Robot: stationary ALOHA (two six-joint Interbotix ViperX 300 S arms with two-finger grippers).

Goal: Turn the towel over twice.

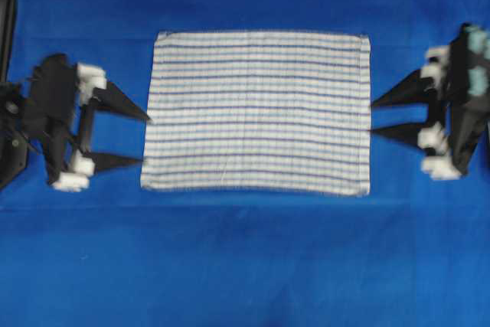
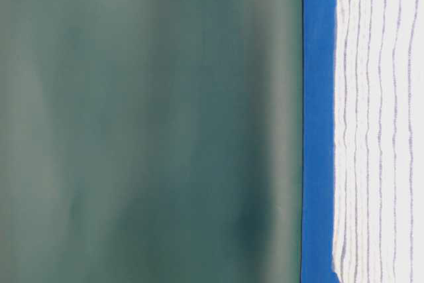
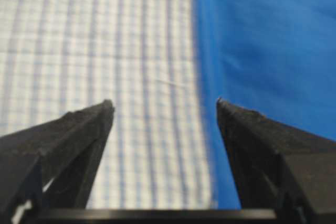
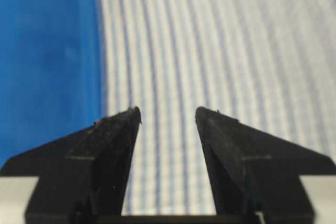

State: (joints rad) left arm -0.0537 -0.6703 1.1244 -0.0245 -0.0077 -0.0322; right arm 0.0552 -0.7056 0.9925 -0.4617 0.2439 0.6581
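Bright even light, soft blur throughout

The overhead view looks straight down on the plain blue sheet [image 1: 245, 266], taking in the whole white woven towel with thin blue stripes [image 1: 256, 112]; the table-level view skims the sheet from its edge, close to that towel; each wrist camera peers along its own black fingers at the same cloth, very near.

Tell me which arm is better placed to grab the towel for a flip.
About even, slight edge to the right. Both end effectors are open at opposite edges of the flat towel. The right end effector points squarely at its edge; the left end effector sits toward a corner, straddling the towel's side edge.
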